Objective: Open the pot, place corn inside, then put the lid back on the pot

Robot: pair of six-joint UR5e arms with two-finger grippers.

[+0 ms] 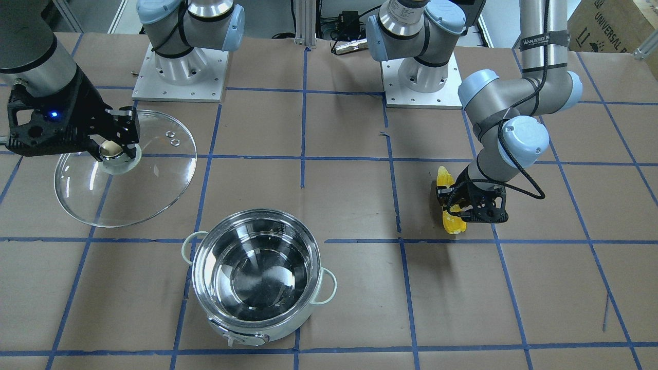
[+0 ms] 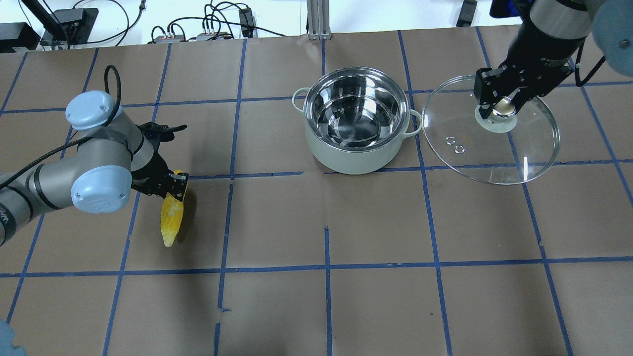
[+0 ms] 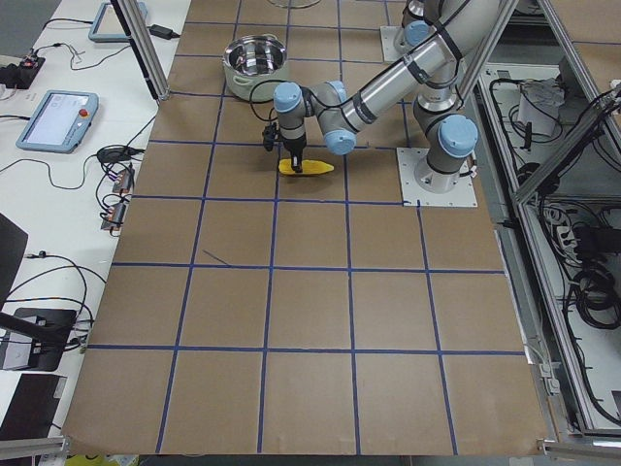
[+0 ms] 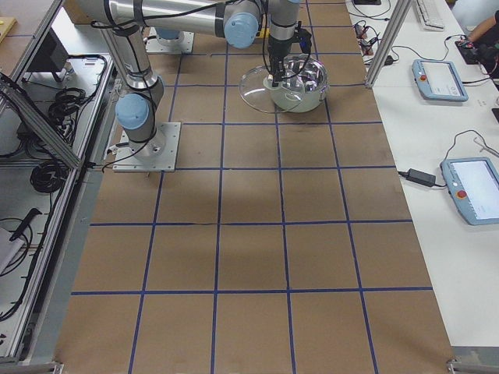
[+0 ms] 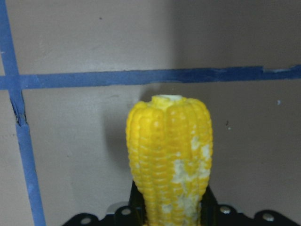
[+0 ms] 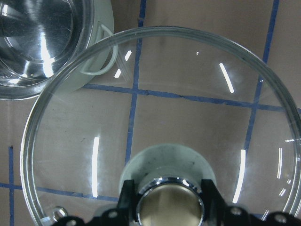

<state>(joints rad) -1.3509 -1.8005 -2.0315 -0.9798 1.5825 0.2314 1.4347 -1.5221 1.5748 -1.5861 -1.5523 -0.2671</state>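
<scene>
Steel pot (image 2: 353, 158): uncovered, well apart from left gripper (image 2: 175, 192), nearer right gripper (image 2: 503, 108).
Corn (image 2: 171, 222): clamped in left gripper, tapered end sticking out past it.
Lid (image 2: 494, 153): clamped at centre in right gripper, rim just beside pot.

corn (image 2: 171, 220) yellow, rows of kernels, pale patches | pot (image 2: 353, 160) mirror-silver inside, pale grey-green wall and handles | lid (image 2: 494, 158) clear glass, pale base ring, chrome knob | table (image 2: 376, 217) brown paper, blue tape grid
</scene>
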